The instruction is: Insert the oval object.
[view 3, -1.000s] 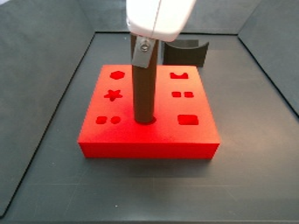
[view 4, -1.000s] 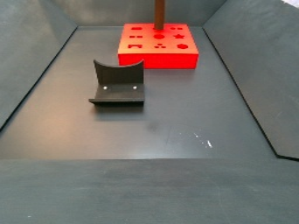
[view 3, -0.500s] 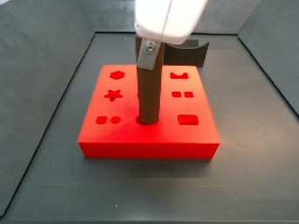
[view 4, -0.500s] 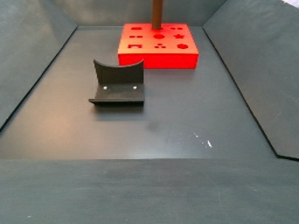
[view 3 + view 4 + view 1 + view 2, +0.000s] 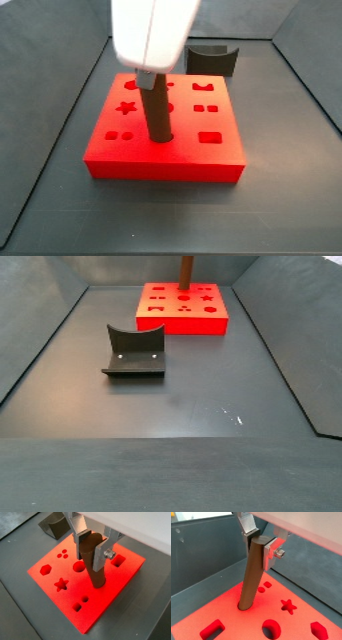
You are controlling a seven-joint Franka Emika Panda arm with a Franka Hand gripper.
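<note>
The oval object, a long dark brown peg (image 5: pixel 97 569), stands nearly upright on the flat red block (image 5: pixel 113 579) with shaped holes. Its lower end meets the block's top in the middle of the near row in a side view (image 5: pixel 162 132); what lies under it is hidden. My gripper (image 5: pixel 91 549) is shut on the peg's top, with silver fingers (image 5: pixel 271 552) on both sides. In a side view the peg (image 5: pixel 156 112) leans slightly, top toward the left. The peg (image 5: pixel 185 268) and block (image 5: pixel 201 322) show far back in a side view.
The dark fixture (image 5: pixel 134 351) stands on the grey floor in front of the block in a side view, and behind the block in a side view (image 5: pixel 211 58). Dark walls close in the floor on the sides.
My gripper has swung right, then left, with the peg's top in it. The red block has slid a little to the left. The peg's lower end stays on the block.
</note>
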